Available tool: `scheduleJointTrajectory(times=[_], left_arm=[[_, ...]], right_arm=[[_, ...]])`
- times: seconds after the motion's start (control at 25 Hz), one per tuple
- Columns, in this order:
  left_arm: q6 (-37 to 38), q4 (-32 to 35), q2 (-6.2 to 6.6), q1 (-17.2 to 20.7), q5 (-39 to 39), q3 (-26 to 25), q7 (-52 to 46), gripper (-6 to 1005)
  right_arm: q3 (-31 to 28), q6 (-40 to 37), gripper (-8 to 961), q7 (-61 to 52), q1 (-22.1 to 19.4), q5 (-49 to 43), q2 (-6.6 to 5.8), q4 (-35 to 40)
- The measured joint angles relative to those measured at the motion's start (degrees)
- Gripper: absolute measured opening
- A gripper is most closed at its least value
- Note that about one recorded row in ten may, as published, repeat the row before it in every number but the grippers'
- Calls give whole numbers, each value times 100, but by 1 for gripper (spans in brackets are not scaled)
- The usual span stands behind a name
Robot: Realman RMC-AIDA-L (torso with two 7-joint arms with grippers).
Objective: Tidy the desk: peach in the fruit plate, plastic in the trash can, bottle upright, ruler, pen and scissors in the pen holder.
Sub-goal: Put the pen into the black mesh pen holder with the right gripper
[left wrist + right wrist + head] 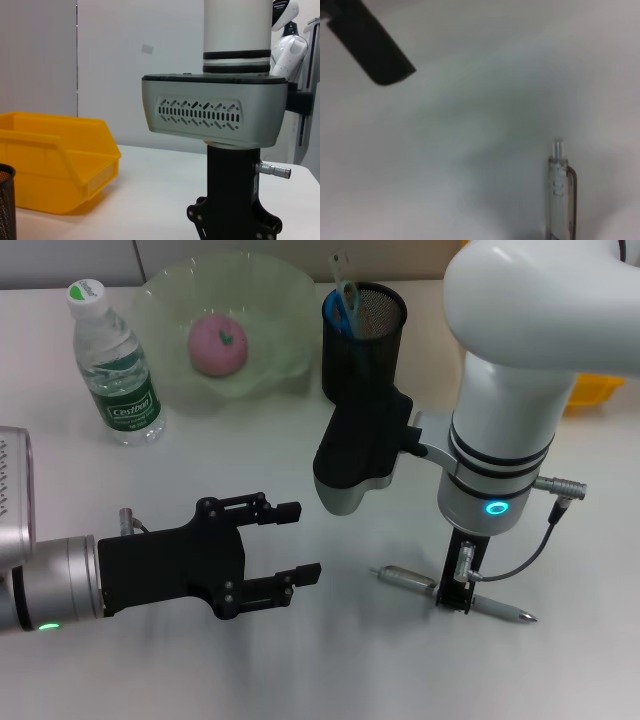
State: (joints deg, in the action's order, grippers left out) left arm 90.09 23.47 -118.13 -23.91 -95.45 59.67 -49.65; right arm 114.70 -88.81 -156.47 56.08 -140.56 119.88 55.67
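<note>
The pen [405, 578] lies on the white table at the front right; its clicker end [559, 150] shows in the right wrist view. My right gripper [455, 598] points straight down over the pen's middle and is shut on it. My left gripper [300, 540] hovers open and empty at the front left, aimed toward the pen. The pink peach [218, 344] sits in the green fruit plate [285, 300]. The bottle [115, 365] stands upright at the far left. Blue-handled scissors [345, 302] stick out of the black mesh pen holder [362, 350]. Plastic and ruler are not visible.
A yellow bin [590, 390] stands at the far right behind my right arm and also shows as the yellow bin [50, 160] in the left wrist view. The right arm's grey wrist housing [215, 117] shows right of centre in that view. The pen holder stands just behind the right forearm.
</note>
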Motion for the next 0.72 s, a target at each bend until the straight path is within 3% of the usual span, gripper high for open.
scheduleJointTrajectory(times=[0.16,0.28,0.32,0.36,0.48,0.52,0.6,0.72], left_arm=[[0,1,0,0,0,-16,0,676],[3,2,0,0,0,-21,-3,676],[6,-1,0,0,0,-29,-5,676],[23,-12,0,-3,0,-69,-8,676],[49,-17,1,-3,3,-145,-9,676],[61,-21,0,1,4,-210,-9,676],[63,-23,1,1,5,-231,-9,676],[91,-26,-5,7,8,-385,-11,676]], right_arm=[[-396,-93,126,183,-58,-15,-25,86],[-1125,-216,126,514,-213,-51,-54,246],[-1713,-255,127,814,-379,-165,-58,408],[-1713,-255,127,814,-379,-165,-58,408],[-2517,-194,127,1382,-709,-292,-60,669],[-3090,-54,126,1822,-969,-260,-61,806],[-3346,44,126,2051,-1098,-191,-62,859],[-4131,433,126,3055,-1617,579,-62,928]])
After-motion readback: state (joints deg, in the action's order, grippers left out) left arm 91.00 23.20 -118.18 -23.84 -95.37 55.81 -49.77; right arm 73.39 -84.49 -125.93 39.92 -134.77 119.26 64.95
